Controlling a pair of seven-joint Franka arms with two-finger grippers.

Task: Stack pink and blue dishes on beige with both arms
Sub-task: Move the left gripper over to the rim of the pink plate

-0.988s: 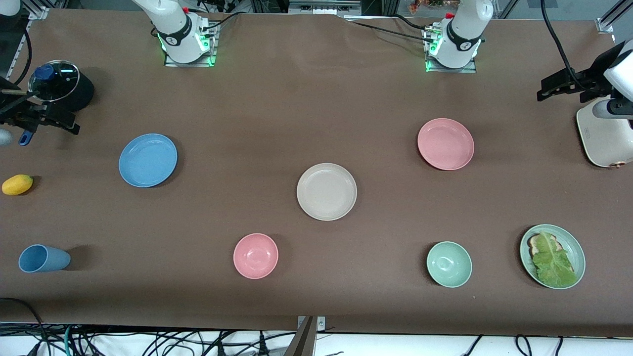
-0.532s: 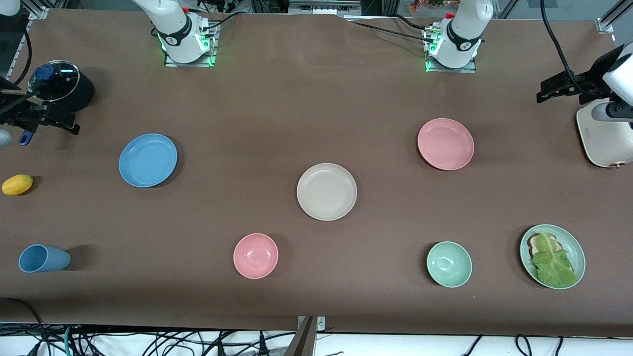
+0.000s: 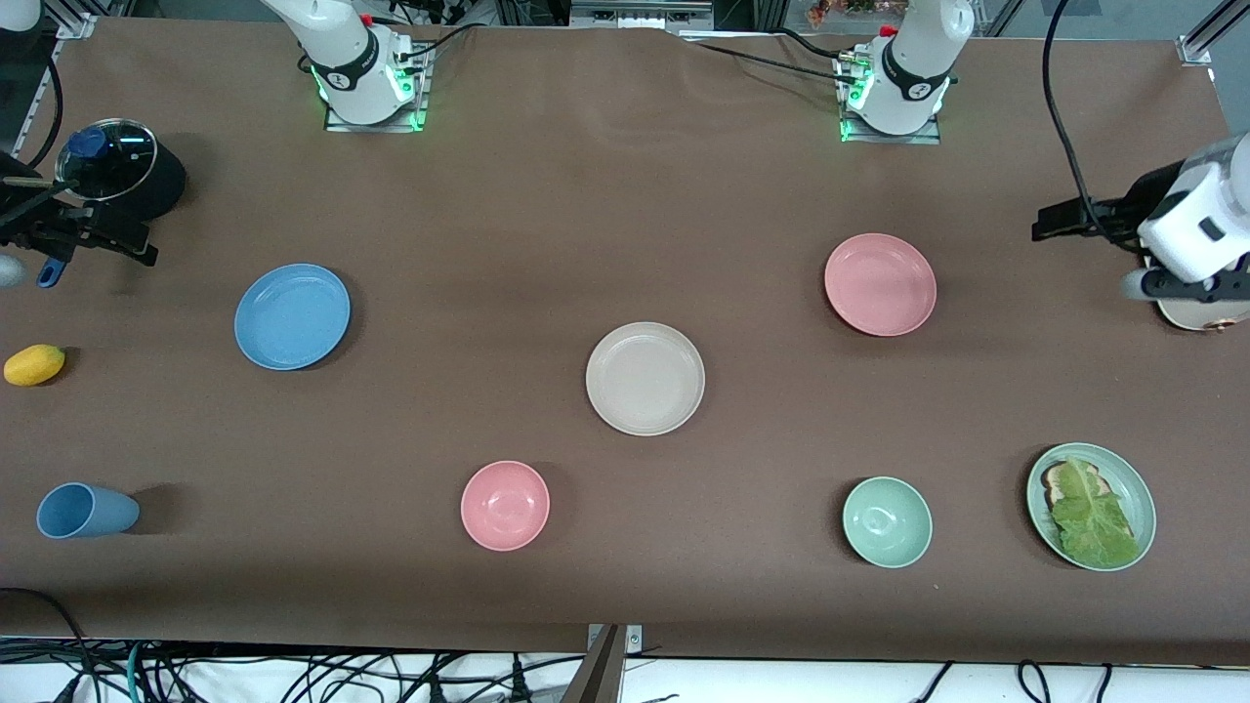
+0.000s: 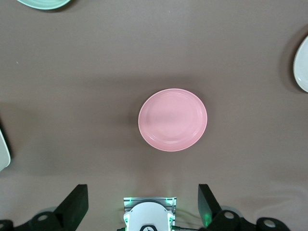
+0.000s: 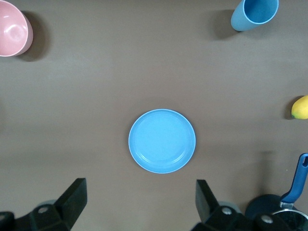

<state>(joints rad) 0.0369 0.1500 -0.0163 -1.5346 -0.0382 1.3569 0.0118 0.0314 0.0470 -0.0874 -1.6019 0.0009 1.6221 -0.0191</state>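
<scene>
The left gripper (image 4: pixel 143 207) has its 2 fingers spread wide and holds nothing, up in the air at the left arm's end of the table, toward 3 o'clock of the pink plate (image 3: pixel 880 284). The right gripper (image 5: pixel 139 204) also has its fingers spread wide around nothing, over the right arm's end beside a black pot (image 3: pixel 122 182), toward 9 o'clock of the blue plate (image 3: pixel 292 316). Both plates are round, shallow, matte and plain, lying flat and bare on the brown table (image 3: pixel 625 205). The beige plate (image 3: pixel 645 378), of the same form, lies between them, nearer the front camera, at about 8 o'clock from the pink plate and 4 o'clock from the blue.
</scene>
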